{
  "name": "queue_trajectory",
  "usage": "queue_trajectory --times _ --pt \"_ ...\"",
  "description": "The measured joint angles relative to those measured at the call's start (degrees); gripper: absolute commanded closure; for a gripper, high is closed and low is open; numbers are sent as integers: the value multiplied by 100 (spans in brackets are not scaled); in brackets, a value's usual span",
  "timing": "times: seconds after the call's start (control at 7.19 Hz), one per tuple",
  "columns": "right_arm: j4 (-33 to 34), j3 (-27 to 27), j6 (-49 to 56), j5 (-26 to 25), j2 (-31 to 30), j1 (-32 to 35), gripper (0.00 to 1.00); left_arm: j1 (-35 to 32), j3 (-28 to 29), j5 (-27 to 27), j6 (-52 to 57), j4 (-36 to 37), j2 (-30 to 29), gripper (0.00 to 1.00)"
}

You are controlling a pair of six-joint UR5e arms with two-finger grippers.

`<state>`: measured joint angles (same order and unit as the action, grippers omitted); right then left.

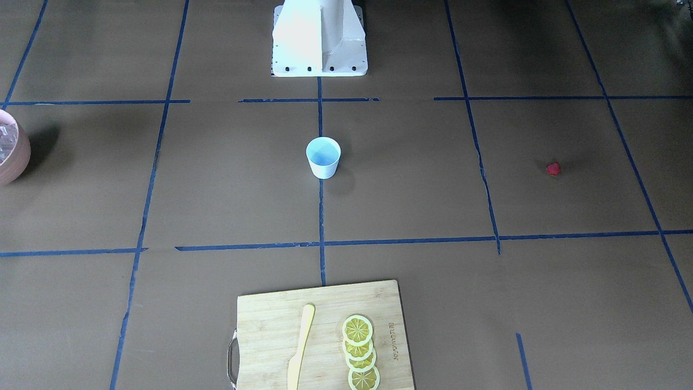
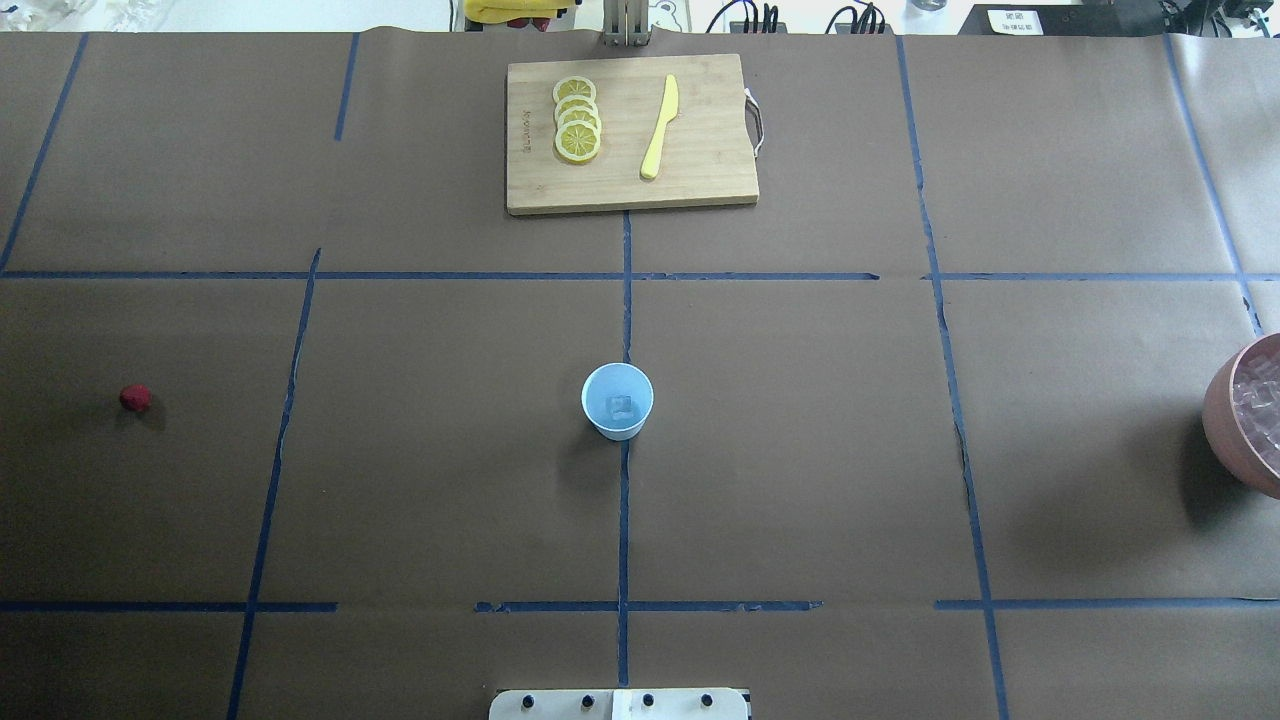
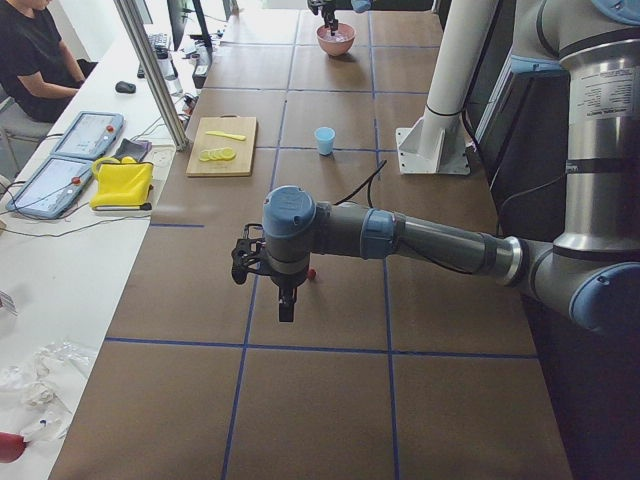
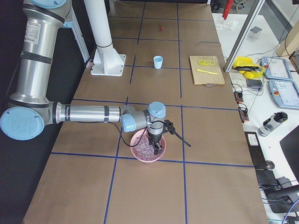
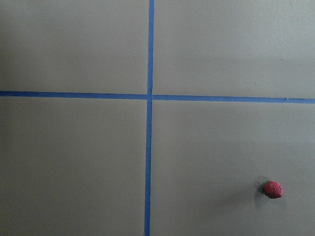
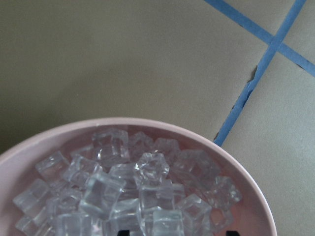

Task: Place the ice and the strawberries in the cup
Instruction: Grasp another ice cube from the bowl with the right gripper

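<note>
— The ice (image 6: 123, 191) is heaped in the pink bowl (image 6: 236, 167), under the right gripper (image 4: 156, 147). It looks hard and slick, so pinch one cube across its flat faces.

— The strawberry (image 5: 273, 189) lies on the table, well apart from the cup (image 2: 617, 400). It's probably soft, so squeeze its sides lightly. The right gripper's fingers are partly open, though I can't tell whether they're moving, and I can't tell the left gripper's finger state.

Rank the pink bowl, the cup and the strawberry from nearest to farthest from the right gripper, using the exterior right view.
1. The pink bowl: directly under the right gripper, in the near part of the view.
2. The cup: well beyond it, around the middle.
3. The strawberry: farthest, at the far end.
</note>
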<state>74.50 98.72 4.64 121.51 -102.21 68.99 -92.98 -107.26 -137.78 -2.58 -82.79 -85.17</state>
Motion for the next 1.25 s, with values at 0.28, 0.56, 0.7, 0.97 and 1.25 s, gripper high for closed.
queue_trajectory --times 0.28,0.56,0.7,0.97,1.25 --pt "2 6 2 11 5 -12 37 0 -13 -3 -1 0 0 0" --pt "3 13 2 13 -9 -17 38 0 -27 -2 -3 1 1 0" --pt "3 14 2 13 -20 -17 38 0 -35 0 -5 5 0 0" --pt "3 17 2 13 -36 -17 61 0 -65 -2 -6 8 1 0" --pt "3 39 2 27 -59 -12 97 0 -74 -3 -6 8 4 0"
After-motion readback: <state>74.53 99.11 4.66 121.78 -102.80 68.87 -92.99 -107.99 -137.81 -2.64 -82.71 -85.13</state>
